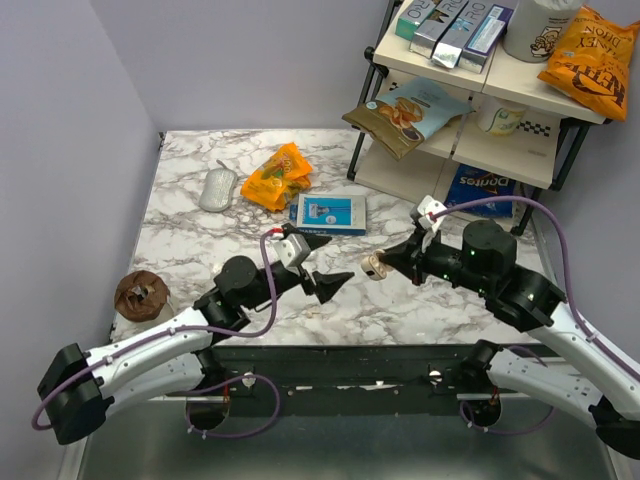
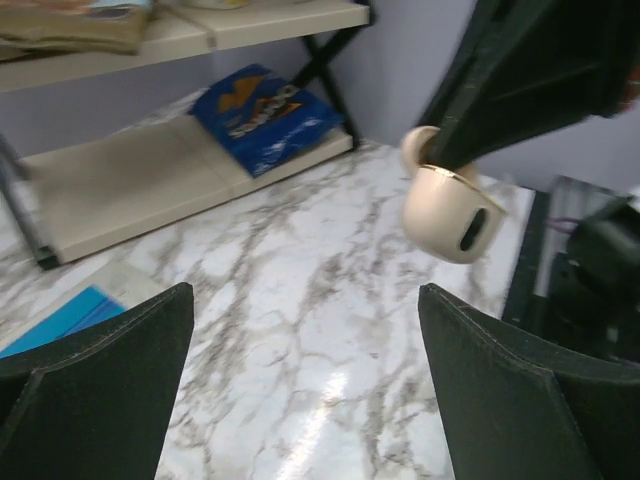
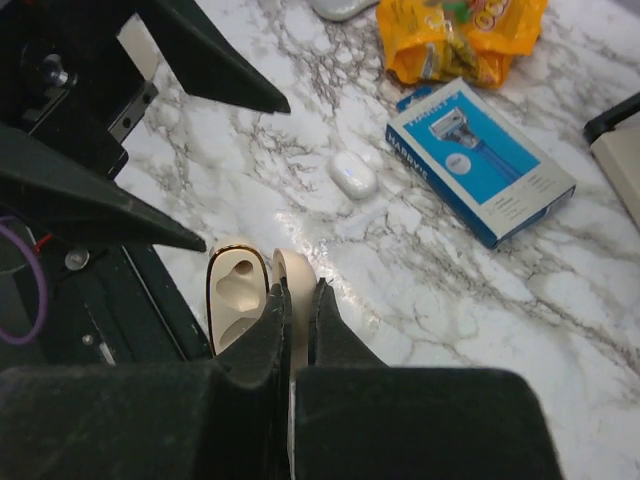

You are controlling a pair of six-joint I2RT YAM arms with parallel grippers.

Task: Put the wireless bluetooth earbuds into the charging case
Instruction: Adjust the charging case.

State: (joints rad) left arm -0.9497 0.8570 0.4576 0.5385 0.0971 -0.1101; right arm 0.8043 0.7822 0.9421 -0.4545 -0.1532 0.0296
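Observation:
My right gripper (image 1: 388, 262) (image 3: 302, 288) is shut on the lid of a cream-beige charging case (image 1: 375, 267) (image 3: 238, 295) and holds it above the table. The case is open, and its two moulded hollows are empty. It also shows in the left wrist view (image 2: 445, 215), hanging from the right fingers, with a dark oval spot on its side. My left gripper (image 1: 335, 262) (image 2: 305, 290) is open and empty, just left of the case. A small glossy white pill-shaped piece (image 3: 352, 173) lies on the marble near the blue-and-white box; I cannot tell what it is. No earbuds show.
A blue-and-white flat box (image 1: 330, 212) lies mid-table, with an orange snack bag (image 1: 277, 176) and a grey-white mouse (image 1: 217, 188) behind it. A brown muffin-like lump (image 1: 140, 295) sits at the left edge. A shelf rack (image 1: 480, 100) with snacks and a blue chip bag (image 1: 480, 185) stands at the back right.

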